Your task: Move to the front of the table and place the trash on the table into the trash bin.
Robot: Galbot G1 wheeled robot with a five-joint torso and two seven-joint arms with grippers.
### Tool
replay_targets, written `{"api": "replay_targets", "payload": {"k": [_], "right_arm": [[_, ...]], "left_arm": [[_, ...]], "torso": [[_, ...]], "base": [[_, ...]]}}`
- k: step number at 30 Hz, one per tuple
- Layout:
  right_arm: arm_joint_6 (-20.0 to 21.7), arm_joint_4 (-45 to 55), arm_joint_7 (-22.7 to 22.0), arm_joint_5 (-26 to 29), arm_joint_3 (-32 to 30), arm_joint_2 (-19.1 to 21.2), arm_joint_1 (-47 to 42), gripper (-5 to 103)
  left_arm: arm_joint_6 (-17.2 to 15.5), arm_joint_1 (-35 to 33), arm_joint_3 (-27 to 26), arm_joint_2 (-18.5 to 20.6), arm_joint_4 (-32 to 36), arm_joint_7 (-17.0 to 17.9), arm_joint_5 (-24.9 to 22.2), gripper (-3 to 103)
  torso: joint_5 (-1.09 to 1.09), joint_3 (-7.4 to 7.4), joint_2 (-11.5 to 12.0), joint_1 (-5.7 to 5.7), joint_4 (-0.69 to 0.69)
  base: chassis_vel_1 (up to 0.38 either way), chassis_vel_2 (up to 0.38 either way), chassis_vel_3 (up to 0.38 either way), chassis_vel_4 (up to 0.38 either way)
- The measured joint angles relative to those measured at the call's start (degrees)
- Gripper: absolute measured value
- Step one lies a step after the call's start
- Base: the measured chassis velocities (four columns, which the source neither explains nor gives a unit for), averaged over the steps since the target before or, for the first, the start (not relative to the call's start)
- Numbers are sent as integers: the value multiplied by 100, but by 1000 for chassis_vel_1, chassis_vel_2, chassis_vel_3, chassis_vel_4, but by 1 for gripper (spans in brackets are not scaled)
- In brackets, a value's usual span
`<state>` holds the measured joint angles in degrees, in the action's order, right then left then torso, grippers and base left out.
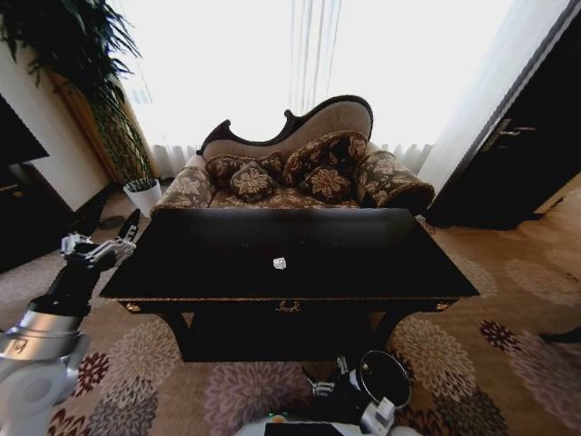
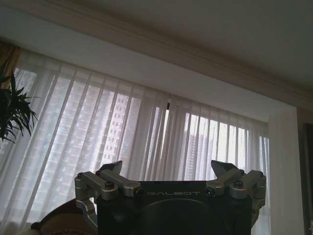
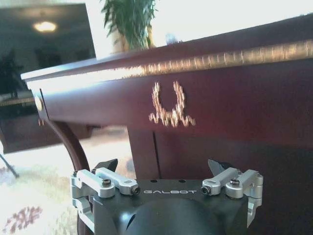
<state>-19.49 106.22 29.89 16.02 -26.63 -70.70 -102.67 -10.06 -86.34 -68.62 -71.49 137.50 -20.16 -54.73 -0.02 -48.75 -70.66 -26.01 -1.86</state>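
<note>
Nearest, at the bottom centre of the head view, we see the right tool (image 1: 320, 388) hanging low before the table's front, beside a round glossy dark disc. In the right wrist view the right tool (image 3: 163, 167) shows silver metal linkages and dark pointed fingertips spread wide apart, gripping nothing; its black body carries the word "GALBOT". Just beyond it stands the table (image 3: 244, 98), dark polished wood with a gold beaded edge strip and a gold wreath-shaped ornament (image 3: 171, 105).

At the left edge of the head view the left tool (image 1: 102, 247) is raised beside the table's left corner. In the left wrist view the left tool (image 2: 168, 174) has fingers spread wide and empty, lettered "GALBOT" likewise, against sheer pleated curtains (image 2: 122, 137).

The table (image 1: 363, 272) fills the middle of the head view, a glossy black rectangular top on curved legs. One small crumpled white piece of trash (image 1: 280, 263) lies near its centre.

Behind stands a floral-patterned sofa (image 1: 290, 173) with a curved back and cushions, on a flower-patterned carpet (image 1: 508, 309). A leafy potted plant (image 1: 100, 82) stands upper left.
</note>
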Motion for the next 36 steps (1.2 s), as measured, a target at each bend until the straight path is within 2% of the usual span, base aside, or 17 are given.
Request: {"api": "replay_targets", "payload": {"k": [7, 18, 22, 25, 27, 32, 36], "right_arm": [[140, 769, 158, 441, 74, 329, -148, 100], [296, 1778, 41, 663, 110, 713, -173, 100], [486, 2182, -192, 900, 92, 964, -62, 100], [530, 2291, -314, 960, 89, 990, 27, 100], [621, 2501, -650, 1050, 128, 986, 68, 100], [722, 2735, -868, 1120, 140, 1017, 128, 100], [1039, 3042, -1373, 1270, 145, 1157, 326, 100]], "left_arm": [[-17, -78, -260, 89, 57, 14, -128, 100], [-32, -107, -480, 134, 4, 16, -252, 100], [-76, -13, -736, 448, -90, 61, -560, 100], [-89, -22, -837, 532, -97, 73, -668, 100], [-94, -100, -892, 505, -72, 80, -715, 100], [-94, -169, -857, 361, 32, 80, -655, 100], [-94, -250, -969, 358, 134, 79, -725, 100]], "torso": [[2, 0, 0, 0, 0], [1, 0, 0, 0, 0], [0, 0, 0, 1, -1], [2, 0, 0, 0, 0], [2, -1, 0, 0, 0], [0, 0, 0, 1, 0], [2, 0, 0, 0, 0]], "base": [[0, 0, 0, 0], [0, 0, 0, 0], [0, 0, 0, 0], [0, 0, 0, 0], [0, 0, 0, 0], [0, 0, 0, 0], [0, 0, 0, 0]]}}
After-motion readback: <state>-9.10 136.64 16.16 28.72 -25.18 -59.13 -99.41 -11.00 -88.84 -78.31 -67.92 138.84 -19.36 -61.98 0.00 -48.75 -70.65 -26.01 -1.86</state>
